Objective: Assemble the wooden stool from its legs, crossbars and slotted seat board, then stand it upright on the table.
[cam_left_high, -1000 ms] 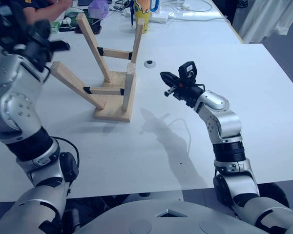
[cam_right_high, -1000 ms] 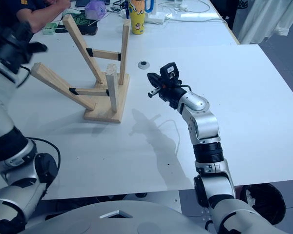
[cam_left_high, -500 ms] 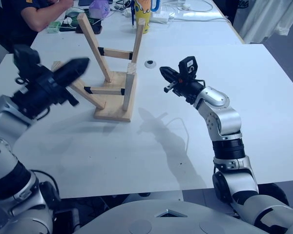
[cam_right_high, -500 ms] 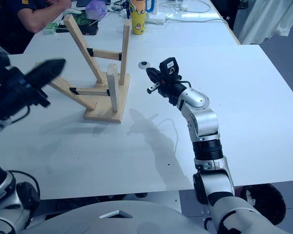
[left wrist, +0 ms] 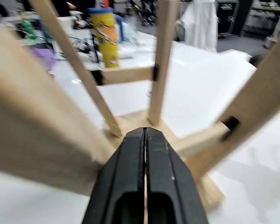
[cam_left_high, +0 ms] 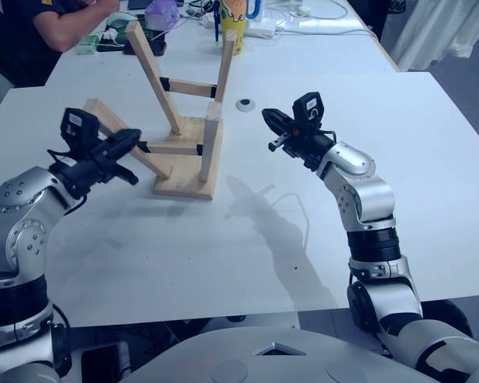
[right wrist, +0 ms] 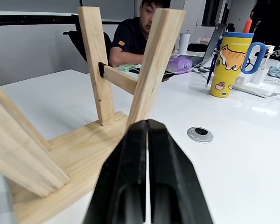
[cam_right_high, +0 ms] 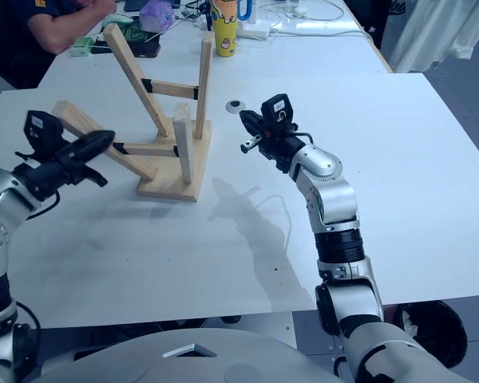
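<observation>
Lowered from high at the far left, the left gripper (cam_left_high: 129, 138), fingers together, now points at the splayed left leg (cam_left_high: 102, 114) of the pale wooden stool (cam_left_high: 184, 182), which sits upside down on the white table (cam_left_high: 223, 247), seemingly assembled but unrighted, while the right gripper (cam_left_high: 269, 122), also closed and empty, hovers to its right.

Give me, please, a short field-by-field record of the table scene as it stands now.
stool: wooden stool upside down, seat board flat on the white table, four legs up, crossbars fitted
left gripper: shut, at the slanted leg; contact unclear
right gripper: shut, empty, above the table on the stool's right
behind: yellow mug, cable port
task status: stool not yet upright
</observation>
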